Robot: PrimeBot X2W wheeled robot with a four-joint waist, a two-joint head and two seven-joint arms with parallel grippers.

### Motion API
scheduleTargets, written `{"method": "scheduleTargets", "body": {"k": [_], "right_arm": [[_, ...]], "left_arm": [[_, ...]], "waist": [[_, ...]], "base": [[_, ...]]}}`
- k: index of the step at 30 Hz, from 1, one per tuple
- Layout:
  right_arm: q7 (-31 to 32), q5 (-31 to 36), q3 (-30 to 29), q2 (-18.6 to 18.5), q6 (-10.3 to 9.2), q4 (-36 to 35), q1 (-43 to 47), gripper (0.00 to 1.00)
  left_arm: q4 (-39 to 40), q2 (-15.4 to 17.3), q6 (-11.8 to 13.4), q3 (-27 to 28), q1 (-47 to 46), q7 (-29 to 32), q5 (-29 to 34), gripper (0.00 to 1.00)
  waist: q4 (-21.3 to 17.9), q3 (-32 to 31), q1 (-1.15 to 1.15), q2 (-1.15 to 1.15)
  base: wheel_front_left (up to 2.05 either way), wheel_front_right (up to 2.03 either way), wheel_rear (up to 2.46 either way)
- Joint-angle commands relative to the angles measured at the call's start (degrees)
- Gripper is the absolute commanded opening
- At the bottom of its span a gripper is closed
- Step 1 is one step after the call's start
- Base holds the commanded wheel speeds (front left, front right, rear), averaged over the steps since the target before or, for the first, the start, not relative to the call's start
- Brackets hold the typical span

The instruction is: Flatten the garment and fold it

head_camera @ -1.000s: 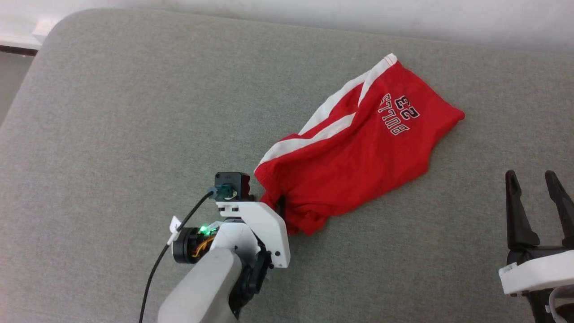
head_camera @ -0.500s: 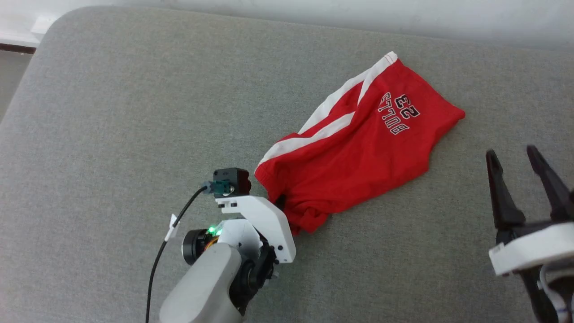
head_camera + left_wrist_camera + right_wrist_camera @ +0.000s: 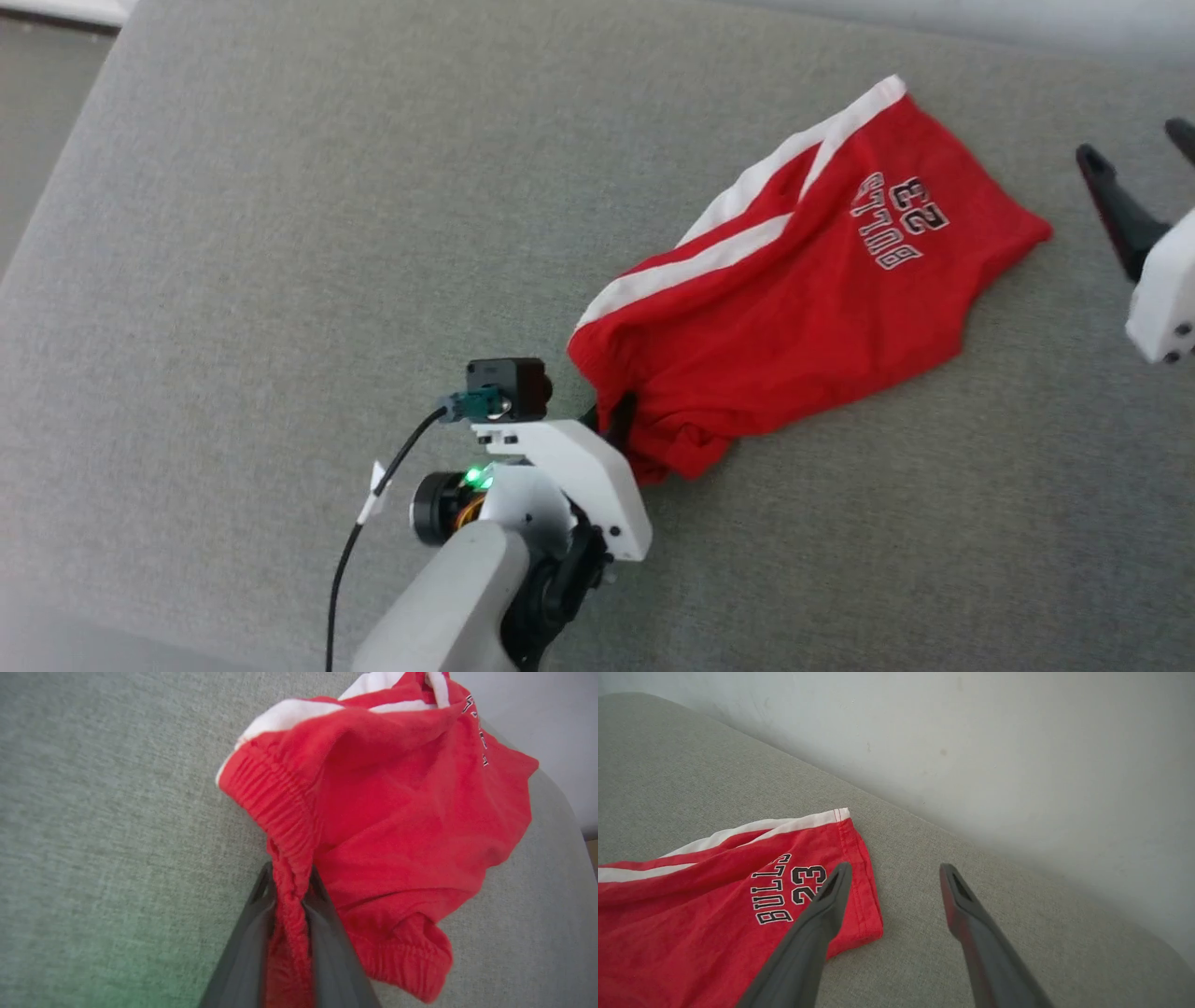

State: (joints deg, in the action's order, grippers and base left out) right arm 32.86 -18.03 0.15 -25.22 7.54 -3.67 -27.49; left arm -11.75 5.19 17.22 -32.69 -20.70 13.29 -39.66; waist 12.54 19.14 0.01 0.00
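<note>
Though askew — shorts [image 3: 794, 345] — "BULLS 23" [image 3: 898, 220]

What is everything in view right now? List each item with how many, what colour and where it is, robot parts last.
shorts: one, bright red with white side stripes and BULLS 23 lettering, lying crumpled on the surface, right of centre in the head view.
padded surface: one, grey fabric, under everything.
wall: one, pale, behind the surface's far edge.
cable: one, black with a white tag, running along the left arm.
left gripper: one, dark fingers, shut on the shorts' elastic waistband.
right gripper: one, dark fingers, open, beside the lettered leg hem.
</note>
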Motion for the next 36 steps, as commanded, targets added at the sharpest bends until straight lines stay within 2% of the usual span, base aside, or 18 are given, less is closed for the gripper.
{"method": "scheduleTargets", "body": {"k": [1, 4, 10, 19, 21, 22, 24, 27, 31, 36], "right_arm": [[2.12, -0.38, 0.34, -0.86, -0.05, 2.14, -2.43, 1.0], [6.96, -0.41, 2.78, -3.33, -0.05, 6.09, -5.67, 1.0], [14.34, -2.06, 4.45, -4.33, -0.05, 11.82, -8.14, 1.0], [20.32, -4.01, 4.1, -5.43, -0.05, 15.15, -5.54, 1.0], [22.18, -4.8, 2.41, -4.47, -0.05, 15.8, -4.8, 0.26], [23.03, -4.91, 1.39, -3.86, -0.05, 16.07, -4.53, 0.0], [24.79, -4.97, 0.52, -3.13, -0.05, 15.78, -3.95, 0.0], [23.95, -4.37, -1.45, -1.59, -0.05, 14.74, -4.0, 0.0], [20.02, -3.96, -3.35, 0.87, -0.05, 13.87, -4.55, 0.0], [15.05, -5.47, -5.14, 3.14, -0.05, 13.75, -3.7, 0.0]], "left_arm": [[0.22, -0.66, -0.41, -0.83, -1.13, -0.35, 0.32, 0.0], [0.54, -1.4, -0.75, -2.24, -2.37, -1.0, 0.05, 0.0], [-0.14, -2.05, -0.78, -4.09, -4.32, -2.64, -1.08, 0.0], [-1.32, -2.26, -0.24, -5.95, -5.84, -4.04, -2.88, 0.0], [-1.55, -2.27, 0.01, -6.18, -6.08, -4.3, -3.24, 0.0], [-1.65, -2.28, 0.12, -6.25, -6.2, -4.42, -3.41, 0.0], [-1.89, -2.28, 0.33, -6.31, -6.46, -4.66, -3.74, 0.0], [-2.1, -2.29, 0.51, -5.87, -6.55, -5.29, -4.68, 0.0], [-2.6, -2.22, 0.58, -4.69, -6.21, -6.64, -5.56, 0.0], [-2.44, -0.6, 0.31, -3.31, -5.01, -7.34, -6.38, 0.0]], "waist": [[3.01, 3.6, -0.01, 0.0], [4.53, 5.34, -0.01, 0.0], [6.55, 7.37, -0.01, 0.0], [8.06, 8.1, -0.01, 0.0], [8.14, 8.16, -0.01, 0.0], [8.13, 8.21, -0.01, 0.0], [8.03, 8.27, -0.01, 0.0], [7.45, 8.08, -0.01, 0.0], [5.81, 6.65, -0.01, 0.0], [2.94, 3.17, -0.01, 0.0]], "base": [[0.0, 0.0, 0.0], [0.0, 0.0, 0.0], [0.0, 0.0, 0.0], [0.0, 0.0, 0.0], [0.0, 0.0, 0.0], [0.0, 0.0, 0.0], [0.0, 0.0, 0.0], [0.0, 0.0, 0.0], [0.0, 0.0, 0.0], [0.0, 0.0, 0.0]]}}
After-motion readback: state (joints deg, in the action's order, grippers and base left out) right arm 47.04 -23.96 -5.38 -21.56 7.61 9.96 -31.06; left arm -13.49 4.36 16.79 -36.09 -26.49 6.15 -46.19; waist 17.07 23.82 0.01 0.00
